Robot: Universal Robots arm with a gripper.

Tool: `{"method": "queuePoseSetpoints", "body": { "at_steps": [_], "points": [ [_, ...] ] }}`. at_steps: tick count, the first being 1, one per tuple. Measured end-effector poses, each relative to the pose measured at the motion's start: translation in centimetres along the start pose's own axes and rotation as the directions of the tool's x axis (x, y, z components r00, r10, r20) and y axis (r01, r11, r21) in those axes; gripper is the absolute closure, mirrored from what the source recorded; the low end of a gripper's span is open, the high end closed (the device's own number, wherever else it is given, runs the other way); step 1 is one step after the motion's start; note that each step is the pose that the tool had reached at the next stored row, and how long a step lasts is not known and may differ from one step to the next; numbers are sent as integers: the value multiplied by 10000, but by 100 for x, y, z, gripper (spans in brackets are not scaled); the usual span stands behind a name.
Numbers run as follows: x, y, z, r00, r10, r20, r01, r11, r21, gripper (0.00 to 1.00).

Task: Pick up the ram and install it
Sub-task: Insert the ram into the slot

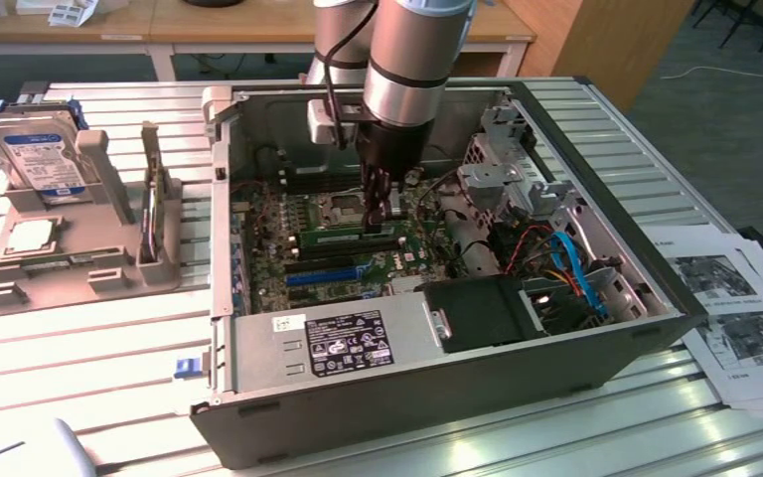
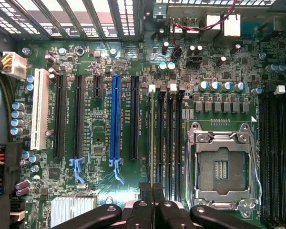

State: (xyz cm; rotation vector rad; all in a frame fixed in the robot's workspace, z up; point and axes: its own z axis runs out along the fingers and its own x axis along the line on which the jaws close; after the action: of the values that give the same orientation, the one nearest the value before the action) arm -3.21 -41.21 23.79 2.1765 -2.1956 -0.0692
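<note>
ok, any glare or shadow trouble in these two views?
Exterior view: bright glare streaks on the table slats; the inside of the case is clearly darker, though the motherboard still reads. Wrist view: even light across the board, glints on the CPU socket frame and the heatsink; the black fingers stay dark against it.

Wooden desks (image 1: 235, 28) stand on dark carpet (image 1: 713, 109).

exterior view looks down on the open case (image 1: 421, 397); wrist view faces the shared motherboard (image 2: 93, 143) close up.
</note>
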Motion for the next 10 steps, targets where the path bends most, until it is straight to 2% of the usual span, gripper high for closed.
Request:
{"method": "queuePoseSetpoints", "body": {
  "at_steps": [2, 5, 10],
  "points": [
    [0, 6, 1, 10000, 3, 0, -3, 10000, 5, 88],
    [0, 26, 4, 10000, -2, 1, 2, 10000, 47, 88],
    [0, 27, 3, 10000, -4, 1, 4, 10000, 49, 88]
  ]
}}
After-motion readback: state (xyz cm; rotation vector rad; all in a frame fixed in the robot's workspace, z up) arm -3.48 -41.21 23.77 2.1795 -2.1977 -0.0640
